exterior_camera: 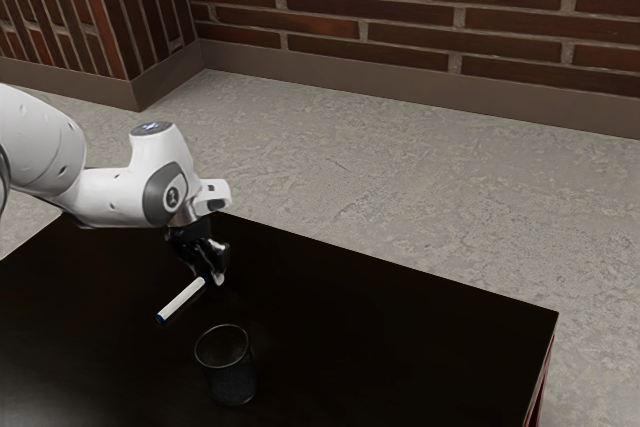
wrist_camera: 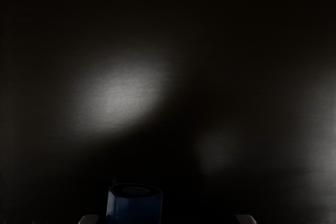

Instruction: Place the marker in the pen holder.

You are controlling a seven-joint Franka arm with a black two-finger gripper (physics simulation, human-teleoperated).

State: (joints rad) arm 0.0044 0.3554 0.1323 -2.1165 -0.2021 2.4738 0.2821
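Toward the exterior view's left on the dark table (exterior_camera: 400, 327), I have the gripper (exterior_camera: 211, 276) low at one end of the white marker (exterior_camera: 182, 299); I can't tell from here whether it's grasping it or released. The wrist view shows a blue end (wrist_camera: 134, 209) close by the hand. The pen holder (exterior_camera: 232, 384) stands upright, nearer than the marker and apart from it.

Pen holder (exterior_camera: 232, 384) on table (exterior_camera: 400, 317) (marker (exterior_camera: 181, 300) near it).
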